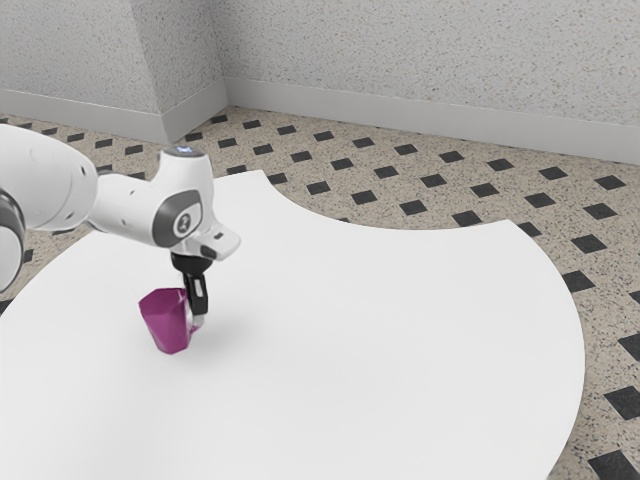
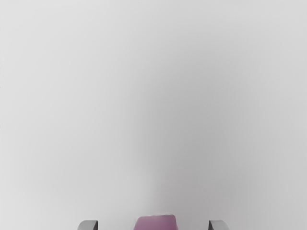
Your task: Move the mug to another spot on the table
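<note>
The gripper stands low over the near-left part of the white table, pointing down at the magenta mug, with the arm reaching in from the exterior view's left. In the wrist view the two fingers are spread wide, and a piece of the mug's purple body shows between them with clear white table on either side. I therefore judge that the jaws are wide apart and straddle the mug without gripping it. In the exterior view the mug looks somewhat tilted, with its shadow tight against its base, so it appears to rest on the table and not to be lifted. One dark finger stands just beside its right side. I cannot tell whether that finger touches it. As for progress, the approach seems done and the hand is placed for a grasp. Closing on the mug, raising it, carrying it to another spot and setting it down all remain. The broad bare surface to the right and far side offers plenty of room for that.
</note>
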`<action>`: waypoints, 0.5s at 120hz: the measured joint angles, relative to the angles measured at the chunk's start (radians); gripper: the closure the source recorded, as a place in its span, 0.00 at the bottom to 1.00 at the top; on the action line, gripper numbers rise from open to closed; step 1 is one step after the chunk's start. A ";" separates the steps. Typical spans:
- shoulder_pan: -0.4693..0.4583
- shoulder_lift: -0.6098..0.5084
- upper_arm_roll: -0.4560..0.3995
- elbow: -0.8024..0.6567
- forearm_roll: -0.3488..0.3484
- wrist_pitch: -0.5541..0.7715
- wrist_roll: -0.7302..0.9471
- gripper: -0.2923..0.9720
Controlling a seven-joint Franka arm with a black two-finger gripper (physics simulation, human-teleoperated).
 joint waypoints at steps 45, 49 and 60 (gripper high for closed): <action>0.002 0.084 -0.010 0.258 0.024 -0.295 -0.086 0.77; 0.010 0.091 -0.012 0.279 0.018 -0.337 -0.098 0.77; 0.018 0.121 -0.015 0.342 -0.003 -0.433 -0.130 0.80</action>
